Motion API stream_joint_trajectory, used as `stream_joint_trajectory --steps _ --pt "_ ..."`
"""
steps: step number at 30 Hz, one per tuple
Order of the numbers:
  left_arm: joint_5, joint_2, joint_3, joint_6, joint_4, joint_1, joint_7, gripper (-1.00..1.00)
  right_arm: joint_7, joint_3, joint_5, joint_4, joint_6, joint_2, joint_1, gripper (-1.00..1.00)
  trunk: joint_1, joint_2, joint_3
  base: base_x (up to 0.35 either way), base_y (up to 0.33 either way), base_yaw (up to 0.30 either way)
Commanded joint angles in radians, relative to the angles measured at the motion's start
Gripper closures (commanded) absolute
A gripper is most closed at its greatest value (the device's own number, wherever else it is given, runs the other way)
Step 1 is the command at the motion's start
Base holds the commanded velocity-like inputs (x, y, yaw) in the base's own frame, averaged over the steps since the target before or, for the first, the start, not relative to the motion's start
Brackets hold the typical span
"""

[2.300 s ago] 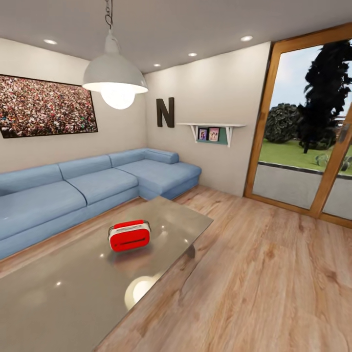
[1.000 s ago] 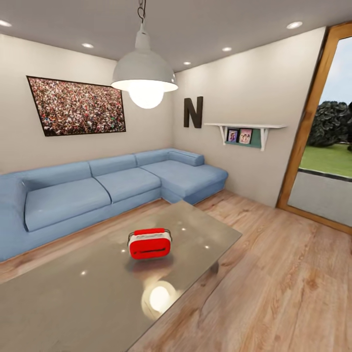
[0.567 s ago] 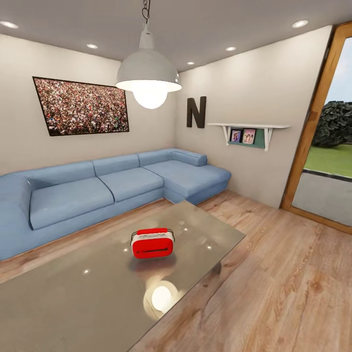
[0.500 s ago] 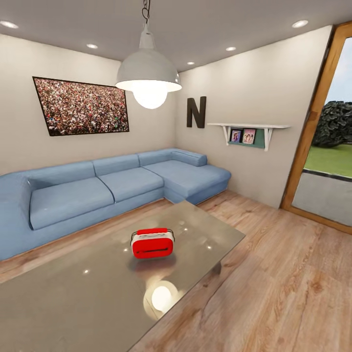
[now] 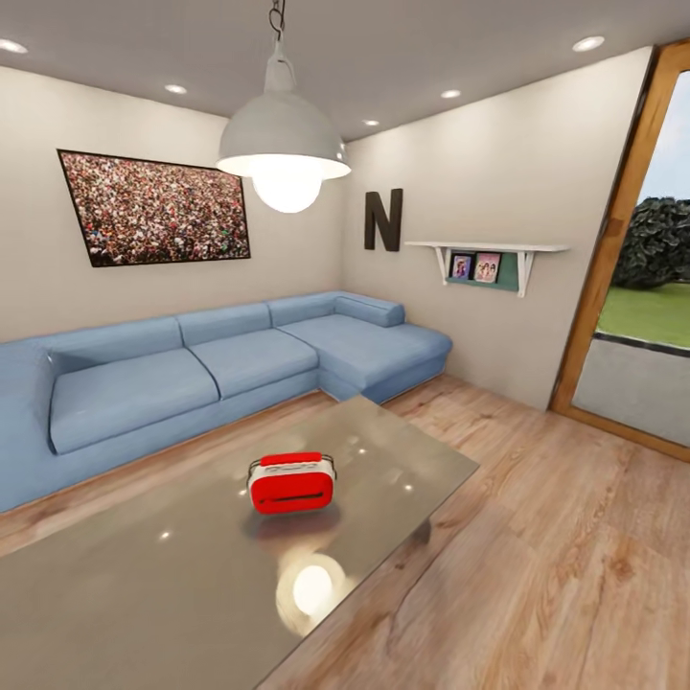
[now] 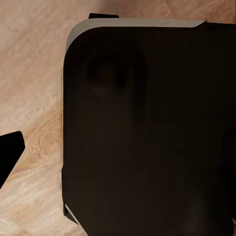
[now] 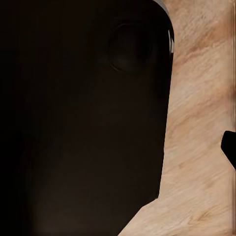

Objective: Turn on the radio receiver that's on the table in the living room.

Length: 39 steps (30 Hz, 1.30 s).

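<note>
The small red radio receiver (image 5: 291,485) with white trim and a thin loop handle stands upright on the low glossy grey table (image 5: 163,585), toward its far right part. It stands alone, with nothing touching it. In the left wrist view a dark rounded robot body (image 6: 147,128) hangs over wood floor, with one black fingertip (image 6: 9,153) at the picture's edge. The right wrist view shows the same kind of dark body (image 7: 83,113) and one black fingertip (image 7: 229,146) over the floor.
A blue L-shaped sofa (image 5: 220,369) runs behind the table along beige walls. A grey dome lamp (image 5: 282,144) hangs above. A crowd picture (image 5: 153,206), a black letter N (image 5: 382,219), a shelf (image 5: 484,257) and a wood-framed glass door (image 5: 623,287) line the room. Wood floor (image 5: 556,556) lies to the right.
The whole head view has shifted as the camera moved, first turning left, then drifting slightly. The radio stays put on the table.
</note>
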Motion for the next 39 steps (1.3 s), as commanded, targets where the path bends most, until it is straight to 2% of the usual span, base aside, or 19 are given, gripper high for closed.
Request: stream_joint_trajectory --steps 1,39 --pt "0.000 0.000 0.000 0.000 0.000 0.000 0.000 -1.00 0.000 0.000 0.000 0.000 0.000 0.000 0.000 -1.00 0.000 0.000 0.000 0.217 -0.174 0.000" --pt "0.002 0.005 0.001 0.000 0.000 0.000 0.000 -1.00 0.000 0.001 0.000 0.000 -0.002 0.000 0.000 -1.00 0.000 0.000 0.000 0.232 -0.173 0.010"
